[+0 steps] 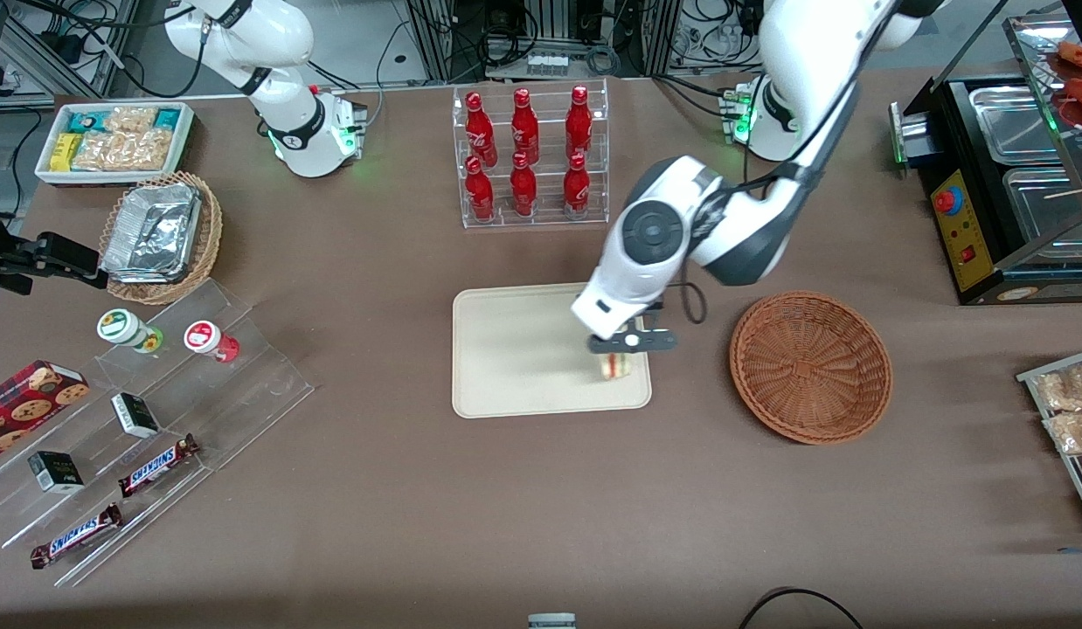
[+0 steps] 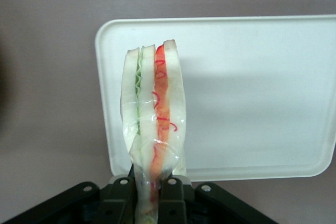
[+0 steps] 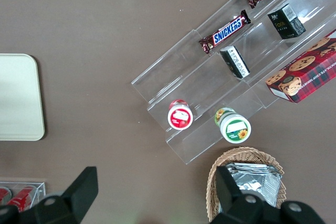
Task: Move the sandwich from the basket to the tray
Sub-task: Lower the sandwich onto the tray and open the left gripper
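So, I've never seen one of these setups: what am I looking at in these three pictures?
Two white robot arms stand at a brown table. The front view looks across it; the other two come from cameras on the arms' wrists. Only one arm works: its gripper hangs over the cream tray, shut on a wrapped sandwich, which the wrist view shows clamped between the fingers. The reddish wicker basket beside the tray holds nothing. Red bottles stand in a clear rack, and snack bars lie on clear steps toward the parked arm's end.

The front view looks steeply down on the whole counter (image 1: 419, 489). The left wrist view peers close past the pincer (image 2: 153, 195) onto the tray (image 2: 252, 93). Both share that tray (image 1: 515, 349).
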Motion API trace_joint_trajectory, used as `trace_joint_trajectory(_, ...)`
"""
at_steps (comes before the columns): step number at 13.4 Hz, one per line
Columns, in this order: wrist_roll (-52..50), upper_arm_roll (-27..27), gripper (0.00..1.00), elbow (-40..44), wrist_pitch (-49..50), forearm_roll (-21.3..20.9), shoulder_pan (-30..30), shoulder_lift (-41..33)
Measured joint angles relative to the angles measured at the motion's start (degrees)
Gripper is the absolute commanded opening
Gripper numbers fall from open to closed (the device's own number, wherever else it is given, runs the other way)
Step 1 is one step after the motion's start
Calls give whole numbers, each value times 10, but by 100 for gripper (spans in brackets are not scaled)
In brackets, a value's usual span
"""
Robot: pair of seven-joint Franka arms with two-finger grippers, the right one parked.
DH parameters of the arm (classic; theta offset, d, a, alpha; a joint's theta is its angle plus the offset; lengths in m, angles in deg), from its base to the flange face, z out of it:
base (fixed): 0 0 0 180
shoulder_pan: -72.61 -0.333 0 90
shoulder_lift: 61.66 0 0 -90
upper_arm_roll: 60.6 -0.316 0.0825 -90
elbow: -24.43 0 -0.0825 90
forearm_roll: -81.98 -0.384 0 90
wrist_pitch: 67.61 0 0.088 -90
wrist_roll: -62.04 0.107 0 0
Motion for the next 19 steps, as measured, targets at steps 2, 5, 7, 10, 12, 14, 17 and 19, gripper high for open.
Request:
trace_joint_trajectory(2,-2,-1,0,39,0,-13,27,40)
trace_joint_trajectory(5,-43,-2,0,98,3,-63,63,96)
trace_joint_trajectory(7,-56,-3,0,127,3,-74,74,124)
trace_joint_trajectory(10,-70,-3,0,163,4,-76,84,161)
trace_joint_trajectory(12,-71,-3,0,177,4,-76,87,178)
trace_joint_trajectory(14,-72,-3,0,183,4,-76,89,189)
trace_joint_trajectory(17,-77,-3,0,186,4,-76,92,195)
trace_joint_trajectory(19,-88,-3,0,188,4,-76,93,197)
